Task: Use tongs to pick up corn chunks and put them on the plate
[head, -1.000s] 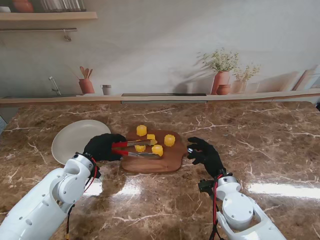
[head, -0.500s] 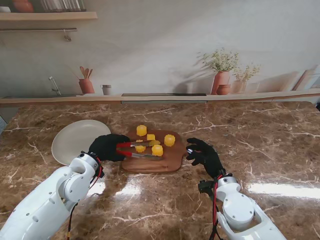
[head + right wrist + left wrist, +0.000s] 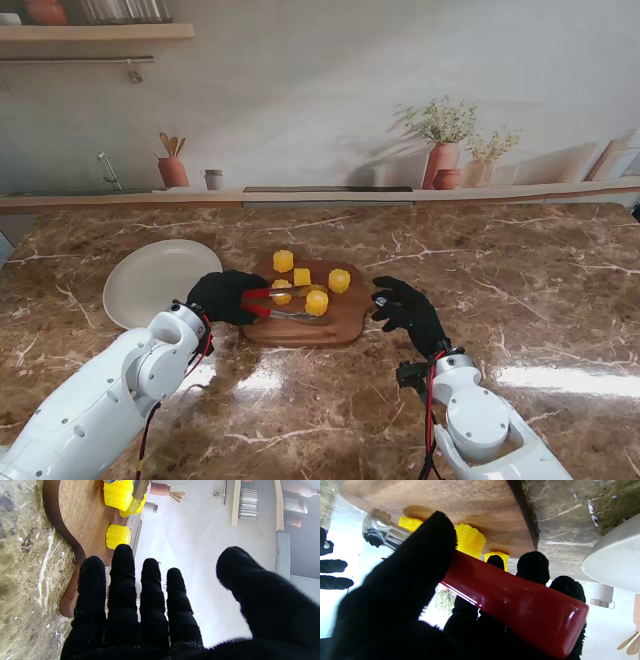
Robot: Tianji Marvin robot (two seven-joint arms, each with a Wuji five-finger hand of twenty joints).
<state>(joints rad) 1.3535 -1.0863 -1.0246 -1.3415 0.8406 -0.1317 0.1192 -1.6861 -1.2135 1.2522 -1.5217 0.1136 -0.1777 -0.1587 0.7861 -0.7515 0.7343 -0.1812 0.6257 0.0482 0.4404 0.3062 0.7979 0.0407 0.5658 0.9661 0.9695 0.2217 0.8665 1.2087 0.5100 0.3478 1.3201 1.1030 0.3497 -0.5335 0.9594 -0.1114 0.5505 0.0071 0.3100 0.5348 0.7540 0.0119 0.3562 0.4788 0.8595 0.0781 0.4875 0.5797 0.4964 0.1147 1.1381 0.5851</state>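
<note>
Corn chunks [image 3: 316, 301] sat on the wooden cutting board [image 3: 345, 318] in the middle of the table [image 3: 520, 300], five that I could count from the stand view, none of them on the plate [image 3: 150, 282]. Compared with a second earlier, my left robot hand [image 3: 226, 296] had pushed the tongs [image 3: 280, 302] farther to the right across the board, so that their metal tips now bracketed the nearest chunk on its near and far sides; I could not tell whether they touched it. The chunks themselves lay where they had been.

That left robot hand was clamped around the red handles, thumb over one handle in the left wrist view [image 3: 402, 562] and the other fingers curled behind. The tongs ran roughly left to right, long axis nearly level with the board, tips pointing toward my right and the handle end toward the plate.

My right robot hand [image 3: 405, 311] had stayed put just beside the board's right edge, holding nothing, fingers [image 3: 122, 580] stretched out and slightly spread, thumb held wide. The plate lay left of the board, near it.
</note>
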